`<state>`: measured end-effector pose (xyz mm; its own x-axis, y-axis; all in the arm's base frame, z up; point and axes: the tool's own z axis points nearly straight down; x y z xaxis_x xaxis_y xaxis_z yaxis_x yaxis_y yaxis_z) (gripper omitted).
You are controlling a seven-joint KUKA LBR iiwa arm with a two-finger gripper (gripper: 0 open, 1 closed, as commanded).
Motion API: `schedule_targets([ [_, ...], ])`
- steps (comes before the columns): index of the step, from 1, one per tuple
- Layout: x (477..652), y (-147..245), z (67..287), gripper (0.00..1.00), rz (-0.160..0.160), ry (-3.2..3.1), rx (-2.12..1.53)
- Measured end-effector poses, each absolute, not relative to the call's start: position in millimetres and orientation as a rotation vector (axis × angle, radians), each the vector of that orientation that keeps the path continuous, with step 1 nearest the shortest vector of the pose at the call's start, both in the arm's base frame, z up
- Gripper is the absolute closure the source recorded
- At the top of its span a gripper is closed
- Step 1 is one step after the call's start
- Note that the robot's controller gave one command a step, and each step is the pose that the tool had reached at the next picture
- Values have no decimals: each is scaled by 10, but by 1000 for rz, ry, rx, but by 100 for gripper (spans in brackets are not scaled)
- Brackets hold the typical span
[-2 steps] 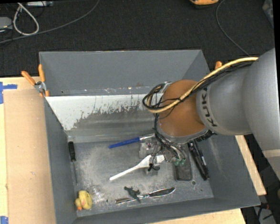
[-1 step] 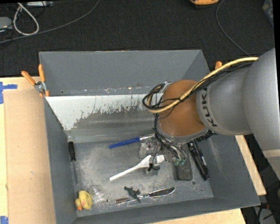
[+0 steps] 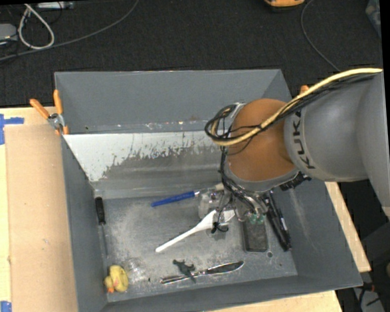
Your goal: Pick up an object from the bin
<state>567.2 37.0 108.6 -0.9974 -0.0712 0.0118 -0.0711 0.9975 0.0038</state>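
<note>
Gripper [image 3: 218,222] note: hanging directly over wide end of white plastic spoon [image 3: 187,237], handle trailing away from it; open or closed, cannot tell. Noting dark block [image 3: 255,236] just beside it, blue pen [image 3: 175,199] near on other side. Judging best approach: centring across spoon's neck, closing gently, keeping clear of block.

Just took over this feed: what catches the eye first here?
The arm's orange wrist cover looms over the right half of the bin, with the gripper down at the upper end of a white plastic utensil mid-floor. A yellow rubber duck sits in the near-left corner.
</note>
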Motion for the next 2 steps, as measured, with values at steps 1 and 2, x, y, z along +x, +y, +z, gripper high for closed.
schedule_targets([
  [1, 5690, 372, 1456, 100, -5, -3134, 112],
  [2, 5700, 374, 1882, 100, -5, -3137, 113],
])
